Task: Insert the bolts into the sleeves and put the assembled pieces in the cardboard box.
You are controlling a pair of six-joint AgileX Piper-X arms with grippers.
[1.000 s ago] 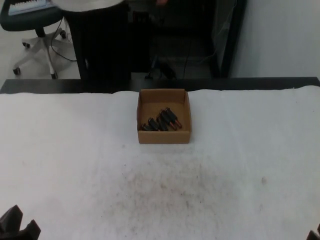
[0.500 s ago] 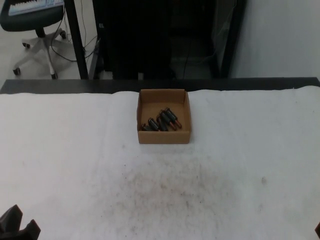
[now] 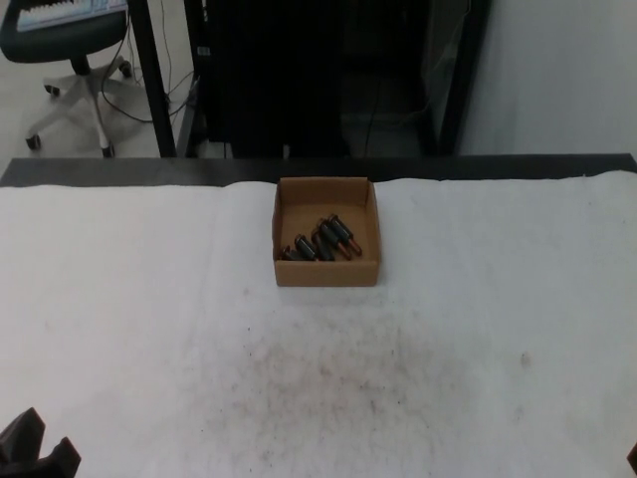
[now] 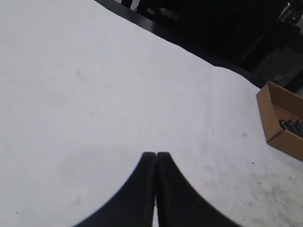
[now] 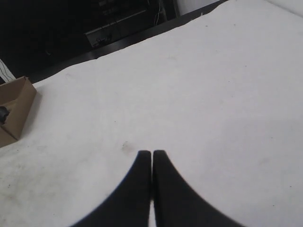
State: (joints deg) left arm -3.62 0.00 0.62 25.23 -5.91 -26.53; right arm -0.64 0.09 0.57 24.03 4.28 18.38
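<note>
The cardboard box (image 3: 326, 233) stands on the white cloth toward the far middle of the bench. Inside it lie several dark assembled bolt-and-sleeve pieces (image 3: 320, 241). The box (image 4: 281, 118) also appears in the left wrist view with the pieces (image 4: 292, 126) in it, and a corner of the box (image 5: 14, 109) in the right wrist view. My left gripper (image 4: 156, 154) is shut with nothing in it, low over the near left of the cloth. My right gripper (image 5: 152, 152) is shut and empty over the near right. Both are far from the box.
White cloth (image 3: 448, 329) covers the bench, with a speckled dirty patch (image 3: 328, 373) in the near middle. A dark bench edge (image 3: 129, 169) runs along the back. An office chair (image 3: 70, 70) and dark racks stand behind.
A pale shape at the top of the room behind has left the high view. The box, the pieces and my left gripper have not moved; my right gripper has shifted a little to the right.
</note>
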